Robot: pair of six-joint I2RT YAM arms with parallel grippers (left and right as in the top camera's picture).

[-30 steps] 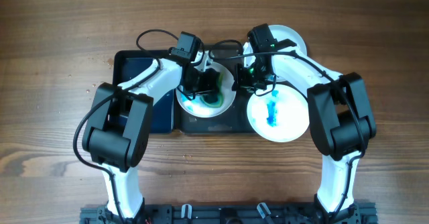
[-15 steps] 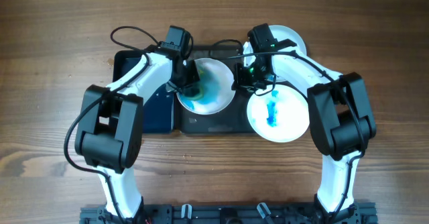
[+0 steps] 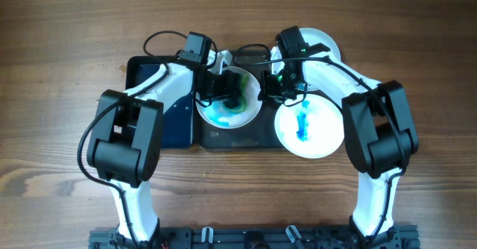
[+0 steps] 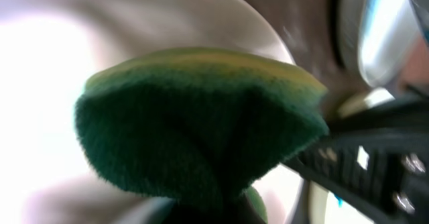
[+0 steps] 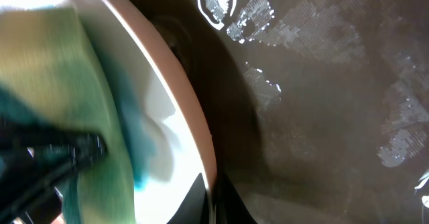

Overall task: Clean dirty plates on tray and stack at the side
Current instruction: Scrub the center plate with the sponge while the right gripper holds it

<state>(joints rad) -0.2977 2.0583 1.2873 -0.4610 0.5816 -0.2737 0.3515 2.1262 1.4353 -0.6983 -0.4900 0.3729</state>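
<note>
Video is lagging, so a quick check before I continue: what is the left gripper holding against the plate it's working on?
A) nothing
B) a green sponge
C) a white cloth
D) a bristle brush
B: the left wrist view is filled by a green sponge clamped in the left gripper, and from overhead it sits on the blue-smeared plate.

overhead: even soft light, sharp thru-out, only faint shadows under the arms on the table [image 3: 59, 130]. left wrist: heavy motion blur; sponge [image 4: 201, 130] in the left fingers [image 4: 194, 214] fuzzy, middle plate [image 4: 40, 117] beyond them blown out white. right wrist: dim, plate rim by the right fingers [image 5: 234, 210] smeared; tray [image 5: 322, 117] past them sharper w/ wet glints.
</note>
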